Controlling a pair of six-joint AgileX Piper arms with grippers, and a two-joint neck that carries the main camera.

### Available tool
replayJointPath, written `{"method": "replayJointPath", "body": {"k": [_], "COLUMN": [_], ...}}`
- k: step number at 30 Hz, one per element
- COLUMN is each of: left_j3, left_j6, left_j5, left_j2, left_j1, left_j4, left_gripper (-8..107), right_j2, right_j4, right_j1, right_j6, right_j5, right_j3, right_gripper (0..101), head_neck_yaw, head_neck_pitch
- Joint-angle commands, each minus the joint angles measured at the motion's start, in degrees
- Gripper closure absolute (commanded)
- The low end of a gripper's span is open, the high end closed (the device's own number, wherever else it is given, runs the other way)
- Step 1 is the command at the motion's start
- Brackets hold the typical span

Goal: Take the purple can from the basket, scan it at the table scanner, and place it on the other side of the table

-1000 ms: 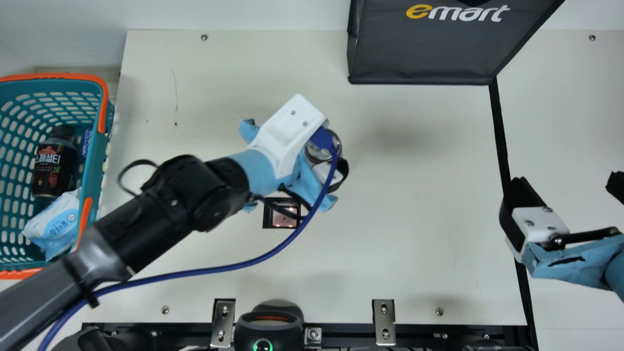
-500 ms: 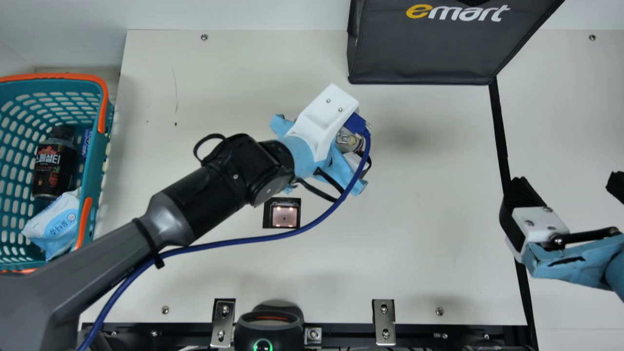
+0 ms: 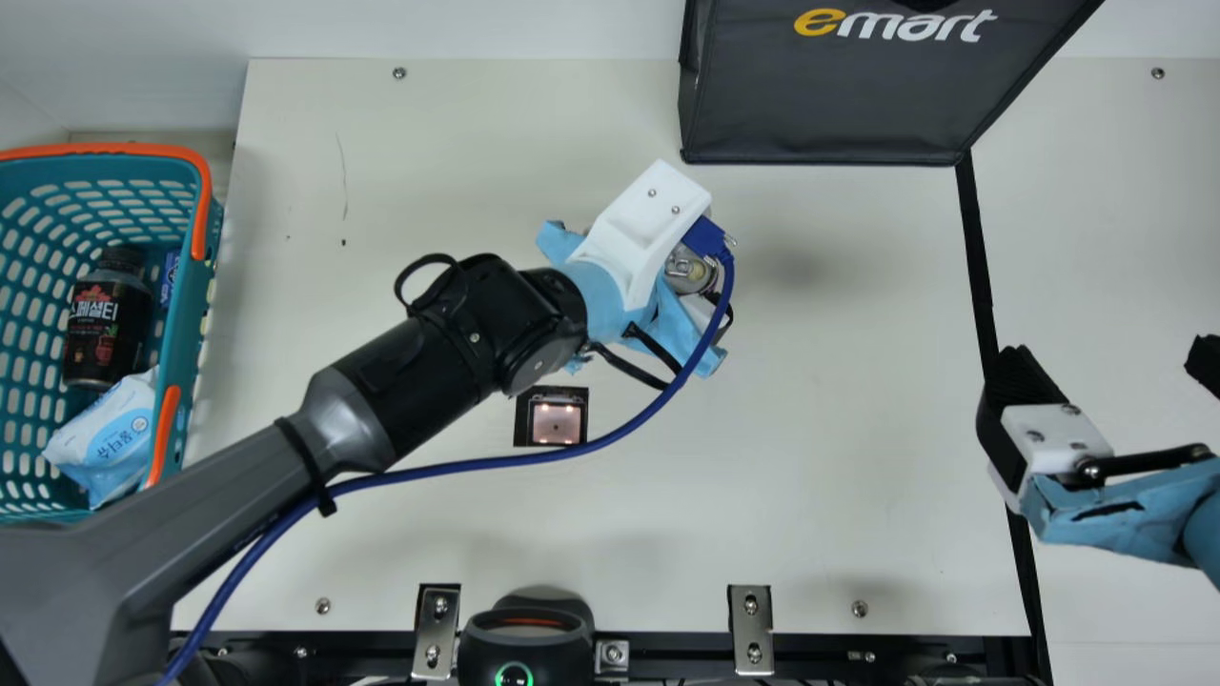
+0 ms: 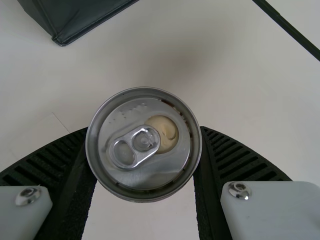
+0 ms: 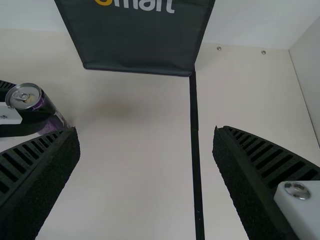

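Purple can (image 5: 44, 105) clamped by left gripper (image 4: 144, 128) | one-to-two o'clock from scanner (image 3: 557, 421) | right gripper (image 5: 145, 131) agape | toppling risked if released above table (image 3: 810, 429)

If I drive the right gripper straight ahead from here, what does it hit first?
Probably the table, ahead of the right gripper, as it slopes down. Its height is unclear.

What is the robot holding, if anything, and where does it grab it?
The left gripper holds the purple can by opposite sides of its body, below the rim. The right gripper holds nothing.
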Motion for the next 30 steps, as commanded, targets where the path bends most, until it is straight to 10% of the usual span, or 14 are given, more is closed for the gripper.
{"method": "replayJointPath", "body": {"k": [1, 13, 30], "left_j3": [-0.06, -0.09, 13.73], "left_j6": [-0.18, -2.28, -1.93], "left_j5": [0.01, -1.3, -4.74], "left_j2": [-0.03, -1.12, -19.55], "left_j1": [0.02, 0.09, 2.34], "left_j4": [-0.11, 0.23, -7.88], "left_gripper": [50, 10, 9], "right_j2": [0.0, 0.0, 0.0], "right_j4": [0.0, 0.0, 0.0], "right_j1": [0.0, 0.0, 0.0], "right_j6": [0.0, 0.0, 0.0], "right_j5": [0.0, 0.0, -0.05], "right_j3": [0.0, 0.0, 0.0], "right_gripper": [6, 6, 6], "head_neck_yaw": [0.09, 0.09, 0.09], "head_neck_pitch": [-1.66, -1.66, -1.66]}}
